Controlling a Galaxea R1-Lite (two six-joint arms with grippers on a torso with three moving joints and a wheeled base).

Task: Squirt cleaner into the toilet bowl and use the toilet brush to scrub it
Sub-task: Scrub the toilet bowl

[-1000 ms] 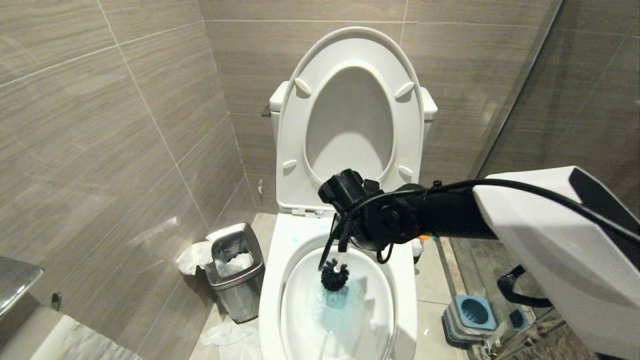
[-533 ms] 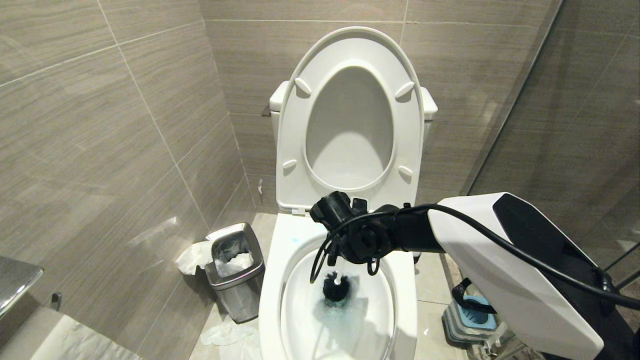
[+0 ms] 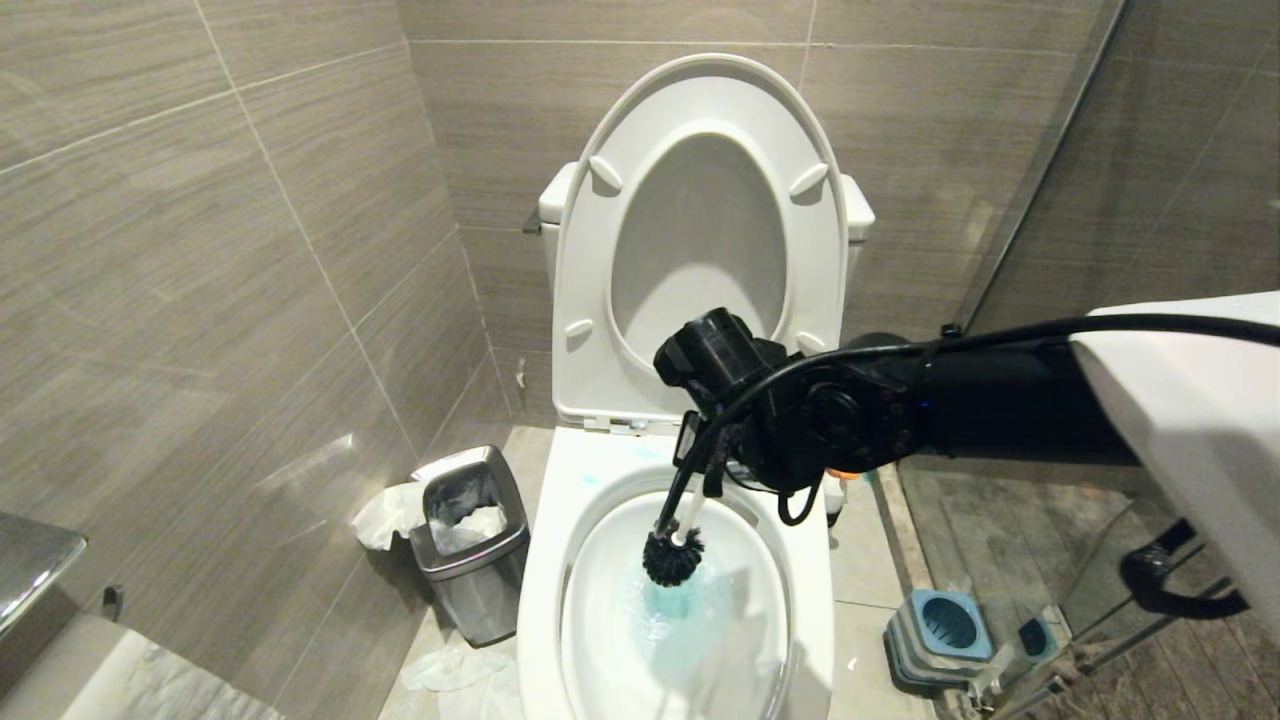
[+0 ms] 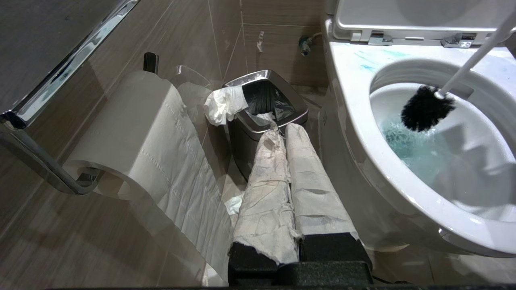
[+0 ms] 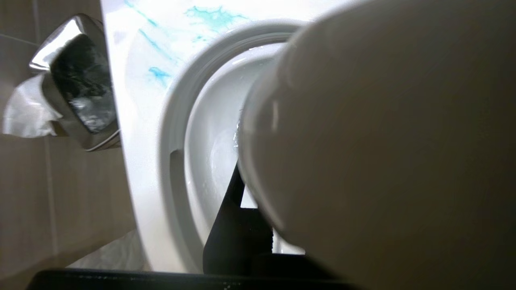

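- We see the toilet bowl (image 3: pixel 545 590) with seat and lid raised; blue-tinted water, the cleaner (image 3: pixel 680 612), pools in its basin, with blue smears on the rim's back left corner.
- Our right tool (image 3: pixel 700 470) is clamped on the toilet brush (image 3: pixel 672 556) handle; the black bristle head sits inside the basin, at the water's back edge.
- Our left tool (image 4: pixel 286 177), paper-wrapped and fully closed on nothing, hangs beside the bowl.
- The steel waste bin (image 3: pixel 470 545) on the floor left of the bowl holds crumpled paper.
- The blue brush holder (image 3: pixel 945 628) stands on the floor to the right.

Head view looks down from above; both wrist views sit low beside the toilet bowl (image 3: pixel 800 600)
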